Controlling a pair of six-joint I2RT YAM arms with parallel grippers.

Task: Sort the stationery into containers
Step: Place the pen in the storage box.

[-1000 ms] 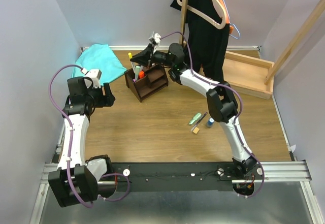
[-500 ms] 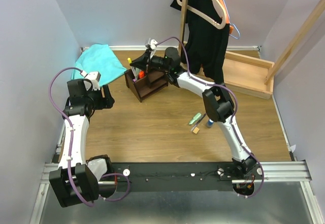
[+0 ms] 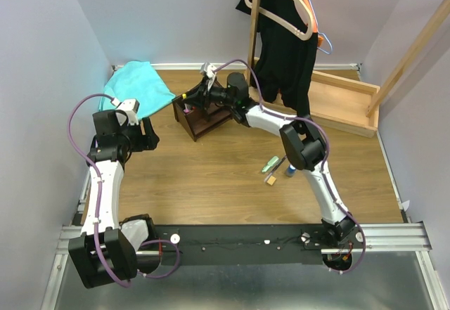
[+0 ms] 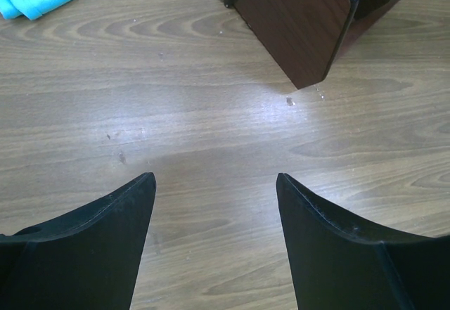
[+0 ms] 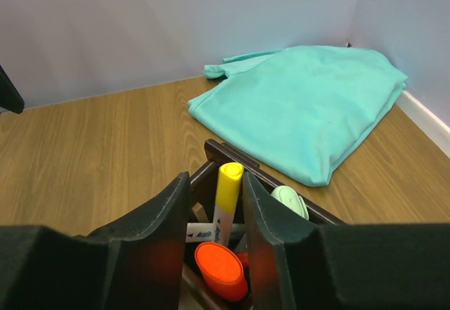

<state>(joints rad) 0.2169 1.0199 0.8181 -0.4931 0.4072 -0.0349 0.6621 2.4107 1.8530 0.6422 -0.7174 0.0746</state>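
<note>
Inside the organizer (image 3: 209, 121): a yellow marker (image 5: 228, 187) stands upright in the slot at the end nearest the teal cloth (image 5: 309, 106). An orange marker (image 5: 220, 268) sits just in front of it, a pale green cap (image 5: 290, 201) is off to one side, and a white barrel with blue print (image 5: 200, 234) shows low between them.
Right gripper (image 5: 215, 178): lowered over that slot, its jaws parted wider than the yellow marker between them, so nothing is clamped.
Left gripper (image 4: 214, 183): spread wide above bare tabletop, just short of the organizer's dark side wall, holding nothing.
Loose stationery: a pale green marker (image 3: 270, 163), a thin dark pen (image 3: 280, 163), a tan block (image 3: 269, 178) and a small blue cylinder (image 3: 290, 170) lie bunched on the table, well apart from the organizer.
In the way: the right arm's elbow (image 3: 306, 148) hangs just beside that cluster, and its forearm spans the stretch from there to the organizer.
Around: the teal cloth is crumpled in the far left corner near the organizer. A light wooden tray (image 3: 344, 102) sits at the far right, and a black garment (image 3: 285, 43) hangs with hangers (image 3: 281, 11) on a wooden rack behind.
Surface and room: a wood-grain tabletop (image 3: 211, 176), closed in by pale lilac walls.
</note>
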